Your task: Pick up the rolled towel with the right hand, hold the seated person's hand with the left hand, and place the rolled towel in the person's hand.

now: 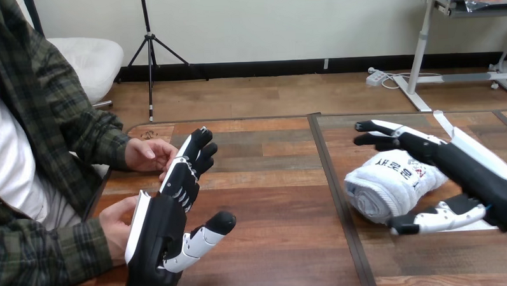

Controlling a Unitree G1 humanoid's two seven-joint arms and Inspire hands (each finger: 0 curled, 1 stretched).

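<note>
A white rolled towel point(392, 184) lies on the table at the right. My right hand point(474, 167) is open around it, fingers stretched over its far side and thumb towards its near side; I cannot tell whether they touch it. My left hand point(167, 216) stands open at the left, palm facing right, fingers straight and pointing away. One of the person's hands point(148, 154) rests on the table just left of my left fingertips. The person's other hand point(114, 227) sits behind the back of my left hand, partly hidden. No curling of my fingers round either.
The wooden table point(271, 180) has a dark seam running front to back just left of the towel. The person's sleeved arms come in from the left edge.
</note>
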